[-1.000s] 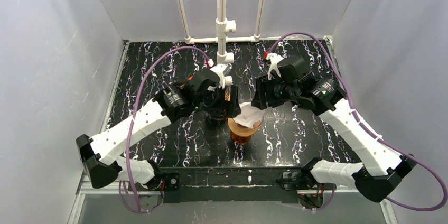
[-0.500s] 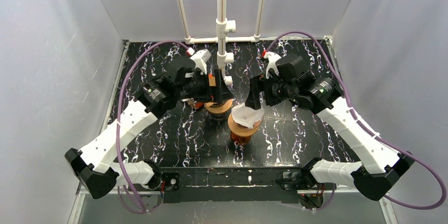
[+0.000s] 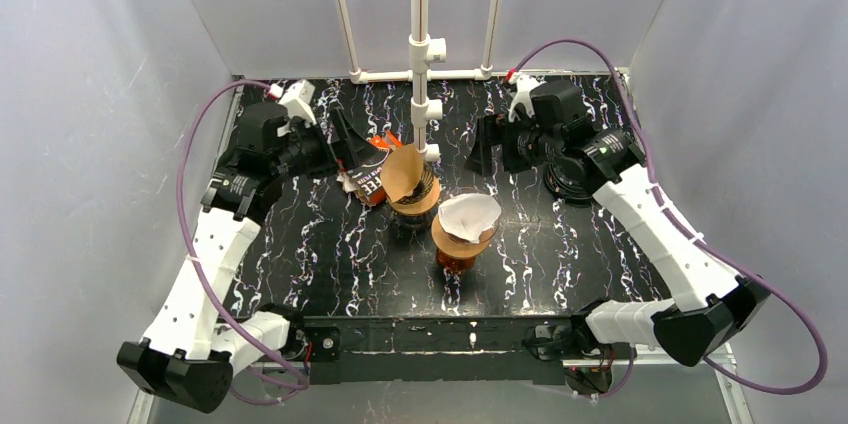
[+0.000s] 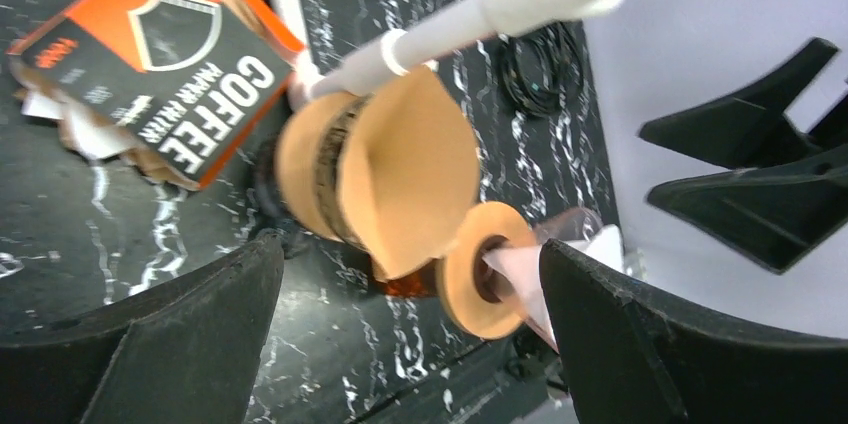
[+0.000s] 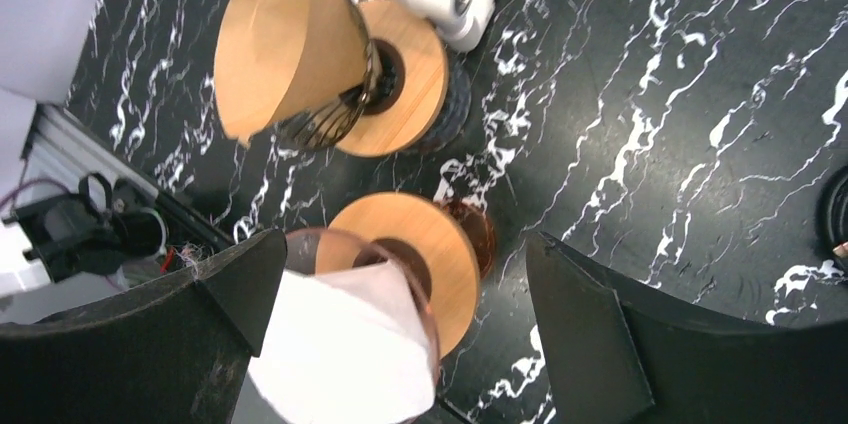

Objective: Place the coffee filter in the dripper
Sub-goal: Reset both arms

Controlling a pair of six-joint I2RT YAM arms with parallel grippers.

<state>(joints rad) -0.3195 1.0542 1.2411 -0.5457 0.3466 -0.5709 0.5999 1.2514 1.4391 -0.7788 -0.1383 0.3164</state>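
A white coffee filter (image 3: 469, 215) sits in the glass dripper with a wooden collar (image 3: 461, 241) at the table's middle. It also shows in the right wrist view (image 5: 345, 359), above the collar (image 5: 425, 254). A brown filter (image 3: 404, 172) stands in a wire dripper on a wooden ring (image 3: 417, 201); the left wrist view shows it too (image 4: 415, 169). My left gripper (image 3: 345, 140) is open and empty, left of the brown filter. My right gripper (image 3: 486, 155) is open and empty, behind and right of the white filter. In the wrist views both grippers (image 4: 410, 264) (image 5: 405, 244) hold nothing.
An orange-and-black coffee filter box (image 3: 364, 177) lies left of the brown filter's dripper. A white PVC pipe stand (image 3: 421, 54) rises just behind it. A black round object (image 3: 568, 181) lies under the right arm. White walls enclose the table.
Both arms have drawn back from the drippers, the left one far to the left and back. The brown filter now stands uncovered in the wire dripper; the white filter stays in the glass dripper.
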